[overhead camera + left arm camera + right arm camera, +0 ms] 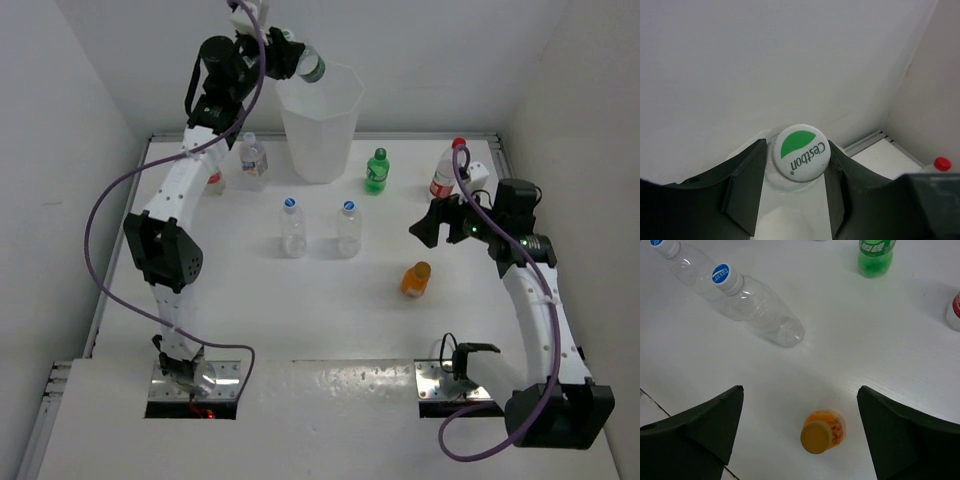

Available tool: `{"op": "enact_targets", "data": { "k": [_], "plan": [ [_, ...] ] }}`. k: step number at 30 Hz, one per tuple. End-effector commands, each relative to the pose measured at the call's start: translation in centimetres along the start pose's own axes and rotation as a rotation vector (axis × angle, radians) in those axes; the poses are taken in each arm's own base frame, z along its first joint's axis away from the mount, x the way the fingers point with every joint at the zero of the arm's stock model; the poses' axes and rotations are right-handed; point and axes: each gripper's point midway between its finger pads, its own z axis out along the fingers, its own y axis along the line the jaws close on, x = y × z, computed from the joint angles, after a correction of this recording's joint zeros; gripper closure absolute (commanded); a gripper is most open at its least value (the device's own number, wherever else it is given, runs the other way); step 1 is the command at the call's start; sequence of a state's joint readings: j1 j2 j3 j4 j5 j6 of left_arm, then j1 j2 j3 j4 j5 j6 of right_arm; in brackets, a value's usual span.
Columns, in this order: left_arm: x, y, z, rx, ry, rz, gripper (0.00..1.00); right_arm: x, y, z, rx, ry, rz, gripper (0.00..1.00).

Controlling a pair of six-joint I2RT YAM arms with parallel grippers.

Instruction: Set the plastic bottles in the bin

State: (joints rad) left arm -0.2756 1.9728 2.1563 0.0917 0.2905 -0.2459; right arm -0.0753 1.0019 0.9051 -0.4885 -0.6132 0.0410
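My left gripper is raised high at the back and shut on a clear bottle with a white-and-green cap, held at the left rim of the tall white bin. In the left wrist view the jaws clamp the bottle just below that cap. My right gripper is open and empty, above and beyond the upright orange bottle. In the right wrist view that bottle stands between the spread fingers. Two blue-capped clear bottles, a green bottle and a red-capped bottle stand on the table.
A clear labelled bottle stands left of the bin. Another bottle with red on it is partly hidden by the left arm. Walls close the table at the back and both sides. A purple cable loops off each arm.
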Motion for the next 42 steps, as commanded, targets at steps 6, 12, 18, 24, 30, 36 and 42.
{"op": "enact_targets", "data": {
  "k": [6,12,18,24,30,36,42],
  "plan": [
    [1.4,-0.6,0.8,-0.04,0.021,0.048,0.21,-2.1,2.8,2.4,-0.111,-0.061,-0.149,0.06],
    [-4.0,-3.0,-0.6,-0.008,-0.06,0.084,0.05,-3.3,4.0,5.1,-0.1,-0.084,-0.159,0.09],
    [-13.9,-5.0,-7.2,-0.047,-0.157,0.128,0.05,-3.1,5.1,7.8,-0.109,-0.102,-0.175,0.06],
    [-9.7,-1.8,-15.2,-0.147,0.007,0.123,0.05,-1.7,9.2,10.0,-0.271,-0.117,-0.241,0.0],
    [-5.4,-1.5,-22.0,-0.159,0.13,0.044,0.05,0.1,9.3,13.3,-0.237,-0.083,-0.302,0.0],
    [-1.4,-0.5,-25.6,-0.193,0.237,0.008,0.05,1.0,7.7,16.3,-0.183,-0.025,-0.293,0.0],
    [0.6,0.1,-27.1,-0.213,0.299,0.004,0.06,1.9,7.2,18.1,-0.182,-0.024,-0.316,0.0]
  ]
}}
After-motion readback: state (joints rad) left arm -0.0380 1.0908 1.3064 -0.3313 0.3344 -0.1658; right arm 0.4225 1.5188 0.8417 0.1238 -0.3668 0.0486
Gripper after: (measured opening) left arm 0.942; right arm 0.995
